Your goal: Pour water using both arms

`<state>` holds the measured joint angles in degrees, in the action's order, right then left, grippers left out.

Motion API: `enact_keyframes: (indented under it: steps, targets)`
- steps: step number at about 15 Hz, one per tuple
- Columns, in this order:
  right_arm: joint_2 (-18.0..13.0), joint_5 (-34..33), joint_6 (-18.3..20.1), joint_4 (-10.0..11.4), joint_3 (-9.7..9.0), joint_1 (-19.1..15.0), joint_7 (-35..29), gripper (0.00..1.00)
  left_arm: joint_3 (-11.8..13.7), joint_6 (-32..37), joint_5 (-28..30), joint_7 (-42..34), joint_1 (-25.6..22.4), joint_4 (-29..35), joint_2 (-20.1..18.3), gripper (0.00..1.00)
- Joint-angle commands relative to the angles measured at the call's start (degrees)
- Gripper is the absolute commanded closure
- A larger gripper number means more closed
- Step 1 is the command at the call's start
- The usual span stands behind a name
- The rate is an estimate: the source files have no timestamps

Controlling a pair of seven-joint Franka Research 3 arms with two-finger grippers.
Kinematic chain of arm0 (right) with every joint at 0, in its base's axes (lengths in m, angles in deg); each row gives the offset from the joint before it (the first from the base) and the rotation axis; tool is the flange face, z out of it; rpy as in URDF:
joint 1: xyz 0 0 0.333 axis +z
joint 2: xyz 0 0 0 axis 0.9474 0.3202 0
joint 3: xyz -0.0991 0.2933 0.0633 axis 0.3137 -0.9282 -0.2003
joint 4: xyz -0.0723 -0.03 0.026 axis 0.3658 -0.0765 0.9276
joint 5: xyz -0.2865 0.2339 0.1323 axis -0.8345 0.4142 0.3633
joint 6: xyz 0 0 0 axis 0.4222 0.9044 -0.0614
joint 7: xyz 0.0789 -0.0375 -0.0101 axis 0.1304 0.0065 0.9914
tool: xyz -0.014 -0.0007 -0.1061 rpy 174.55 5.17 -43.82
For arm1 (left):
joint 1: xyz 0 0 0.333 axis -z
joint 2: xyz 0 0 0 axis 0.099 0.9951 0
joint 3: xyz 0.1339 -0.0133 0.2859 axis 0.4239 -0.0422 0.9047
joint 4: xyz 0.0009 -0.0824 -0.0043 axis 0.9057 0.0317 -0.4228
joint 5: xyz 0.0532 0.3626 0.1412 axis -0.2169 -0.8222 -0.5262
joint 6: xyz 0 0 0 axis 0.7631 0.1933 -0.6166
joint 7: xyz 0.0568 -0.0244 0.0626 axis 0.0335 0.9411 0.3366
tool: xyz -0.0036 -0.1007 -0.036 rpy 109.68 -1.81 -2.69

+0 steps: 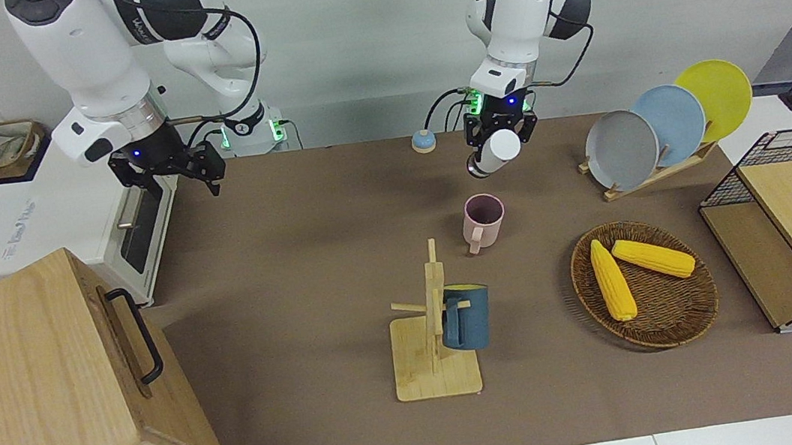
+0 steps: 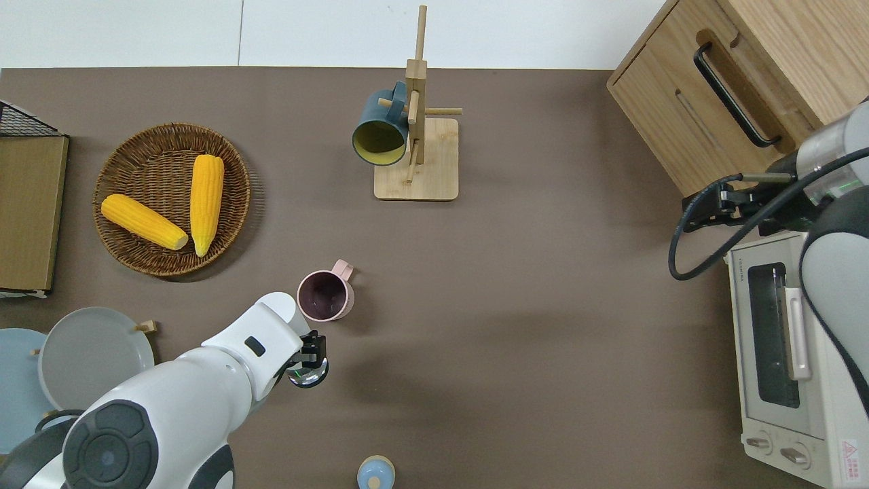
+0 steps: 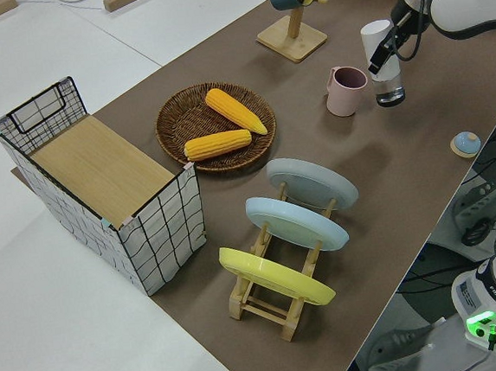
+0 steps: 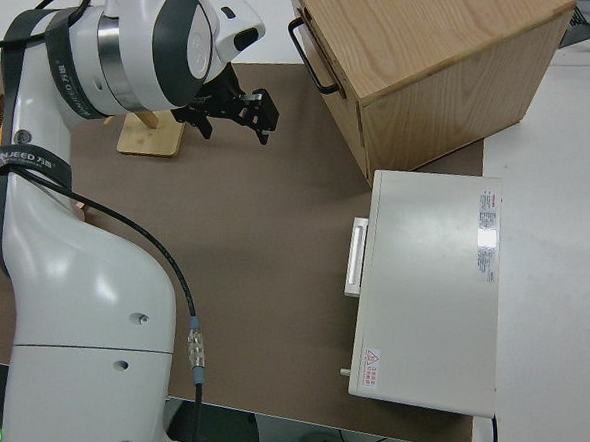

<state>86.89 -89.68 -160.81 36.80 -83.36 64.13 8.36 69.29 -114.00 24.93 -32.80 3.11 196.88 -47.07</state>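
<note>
Left tool (image 1: 499,136) clamped on white cylindrical bottle (image 1: 496,153), tilted in the air just beside pink handled mug (image 1: 483,221) on the brown desk (image 1: 295,265). Probably light, rigid, smooth; best gripped mid-body. Right tool (image 1: 197,173) parked, fingers apart.

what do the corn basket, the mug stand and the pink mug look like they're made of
The basket looks like woven wicker or rattan: dark brown, with a visible coiled weave and a matte finish. The mug stand seems to be pale wood, perhaps bamboo, with faint grain on its flat base and pegs. The pink mug has a smooth matte surface; whether ceramic or plastic cannot be told.
</note>
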Motion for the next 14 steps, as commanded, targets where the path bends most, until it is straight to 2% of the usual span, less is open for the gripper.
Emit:
enact_keyframes:
  steps: [1,6,14]
  targets:
    - [-1.3,0.6,-0.2,-1.3,-1.30,-1.1,1.4,0.011,0.4,-0.1,0.6,0.4,0.8,0.3,0.4,1.00]
    - [-1.4,0.6,-0.2,-1.4,-1.30,-1.1,1.4,0.013,-0.5,1.5,0.1,0.2,0.7,-2.1,5.2,1.00]
    - [-1.4,0.6,-0.2,-1.4,-1.30,-1.1,1.4,0.013,-0.4,16.9,-3.0,0.4,0.2,-15.4,15.2,1.00]
